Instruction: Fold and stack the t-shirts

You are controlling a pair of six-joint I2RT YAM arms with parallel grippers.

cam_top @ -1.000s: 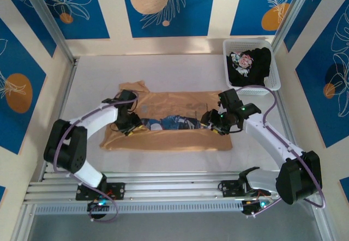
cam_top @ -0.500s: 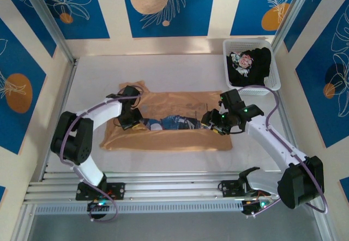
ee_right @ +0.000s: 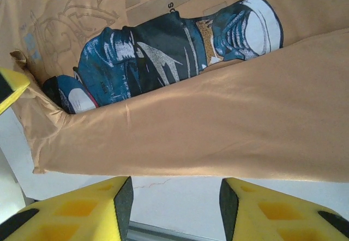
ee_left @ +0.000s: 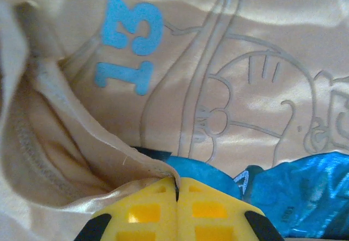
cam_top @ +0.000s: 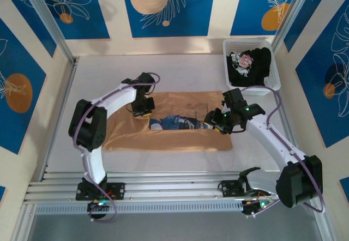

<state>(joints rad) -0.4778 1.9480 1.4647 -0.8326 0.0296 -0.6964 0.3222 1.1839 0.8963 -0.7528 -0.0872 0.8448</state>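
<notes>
The left claw (cam_top: pixel 143 109) has shifted right, clenched on the tan-orange t-shirt (cam_top: pixel 174 138); the right claw (cam_top: pixel 217 122) hangs released over its right edge.

Seen from above, the left gripper (cam_top: pixel 144 112) hides part of the tan shirt's (cam_top: pixel 163 138) print. The black shirt (cam_top: pixel 256 66) sits bunched in the basket (cam_top: pixel 274 72), its floral print showing on top.
</notes>
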